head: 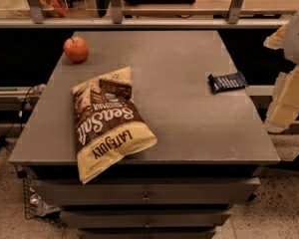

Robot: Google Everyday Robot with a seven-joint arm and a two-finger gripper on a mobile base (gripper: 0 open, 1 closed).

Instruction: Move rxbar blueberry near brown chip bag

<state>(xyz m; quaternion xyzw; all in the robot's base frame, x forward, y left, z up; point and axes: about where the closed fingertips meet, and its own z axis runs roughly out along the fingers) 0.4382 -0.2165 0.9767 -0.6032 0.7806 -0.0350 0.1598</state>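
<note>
The rxbar blueberry (227,81), a small dark navy bar with pale lettering, lies flat near the right edge of the grey table (189,123). The brown chip bag (107,123), with "Sea Salt" script and cream-yellow ends, lies on the front left of the table, its lower end hanging over the front edge. My gripper (287,101) shows as pale blocky parts at the right border of the view, beyond the table's right edge and to the right of the bar, not touching it.
A red apple (76,49) sits at the table's back left corner. A shelf rail with metal posts (139,21) runs behind the table. Drawers (145,195) are below the front edge. Cables lie on the floor at left.
</note>
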